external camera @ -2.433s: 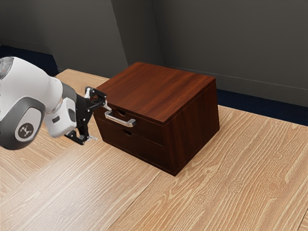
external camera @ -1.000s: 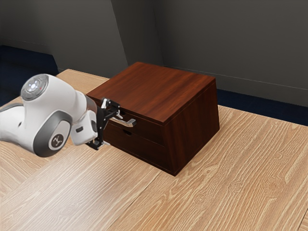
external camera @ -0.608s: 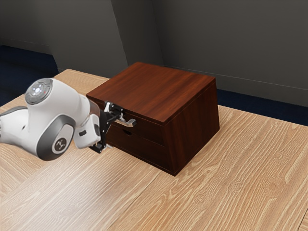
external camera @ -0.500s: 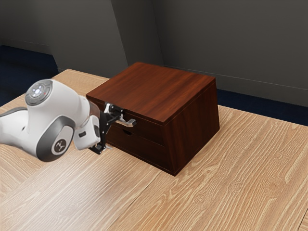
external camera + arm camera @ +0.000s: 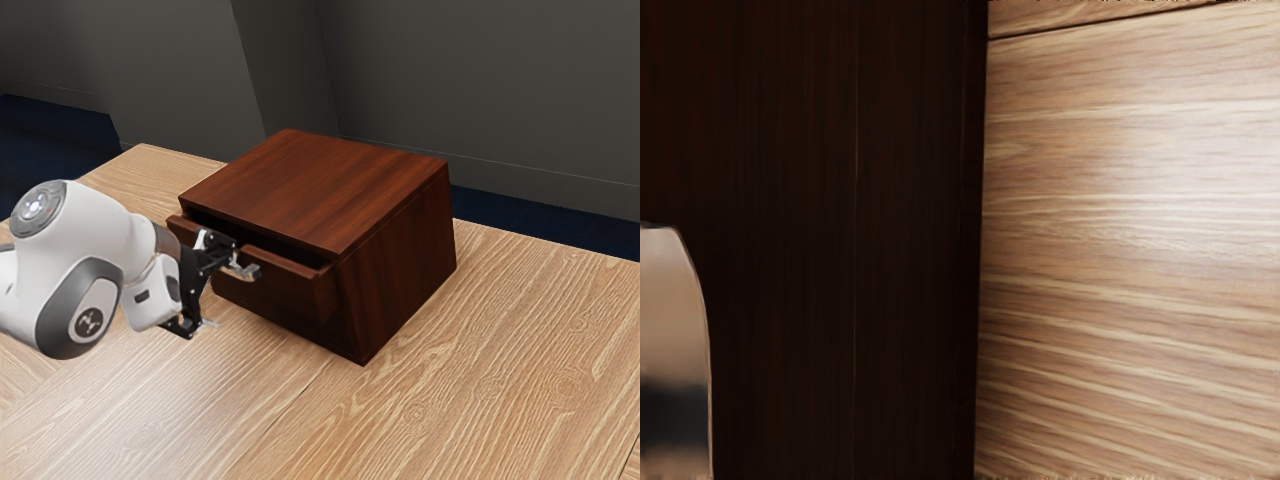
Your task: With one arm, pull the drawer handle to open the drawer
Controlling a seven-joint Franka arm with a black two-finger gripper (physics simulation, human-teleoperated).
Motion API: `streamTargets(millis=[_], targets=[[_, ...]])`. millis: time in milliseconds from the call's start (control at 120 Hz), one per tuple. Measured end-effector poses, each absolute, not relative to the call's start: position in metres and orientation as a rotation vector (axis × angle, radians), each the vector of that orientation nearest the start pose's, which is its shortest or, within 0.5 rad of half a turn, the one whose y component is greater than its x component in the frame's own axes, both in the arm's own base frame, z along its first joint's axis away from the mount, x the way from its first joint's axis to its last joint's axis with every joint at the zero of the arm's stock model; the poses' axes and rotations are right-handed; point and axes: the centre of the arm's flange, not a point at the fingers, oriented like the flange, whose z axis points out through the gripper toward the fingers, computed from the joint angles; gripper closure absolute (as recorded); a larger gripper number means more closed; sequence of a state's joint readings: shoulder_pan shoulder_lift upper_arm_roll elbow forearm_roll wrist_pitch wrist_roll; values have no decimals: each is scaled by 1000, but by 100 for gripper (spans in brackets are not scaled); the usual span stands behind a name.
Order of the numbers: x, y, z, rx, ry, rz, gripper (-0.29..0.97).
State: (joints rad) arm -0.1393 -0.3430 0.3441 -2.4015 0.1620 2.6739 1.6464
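A boxy cabinet [image 5: 330, 190] of dark, glossy red-brown wood sits on a pale table [image 5: 480, 380] with wavy grain, dark grey walls [image 5: 480, 70] behind. Its upper drawer [image 5: 285, 282] stands partly out, its flat front facing the exterior view's lower left. A slim silver bar handle [image 5: 247, 270] lies level along that front. The black gripper [image 5: 230, 260] of a rounded white arm [image 5: 80, 270] hooks the handle with one finger. In the wrist view, blurred metal sits beside striped dark wood
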Motion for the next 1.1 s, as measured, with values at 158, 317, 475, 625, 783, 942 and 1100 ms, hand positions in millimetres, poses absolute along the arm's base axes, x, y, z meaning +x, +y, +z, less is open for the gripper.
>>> streamTargets(millis=[158,317,475,625,783,942,1100], targets=[[460,109,510,-1884,1831,-485,7],[445,105,510,-1894,1844,-491,5],[427,109,514,-1901,1832,-480,6],[420,111,515,-1918,1838,-470,3],[413,104,522,-1914,1855,-445,5],[404,99,522,-1924,1873,-421,4],[391,103,522,-1948,1867,-409,1]])
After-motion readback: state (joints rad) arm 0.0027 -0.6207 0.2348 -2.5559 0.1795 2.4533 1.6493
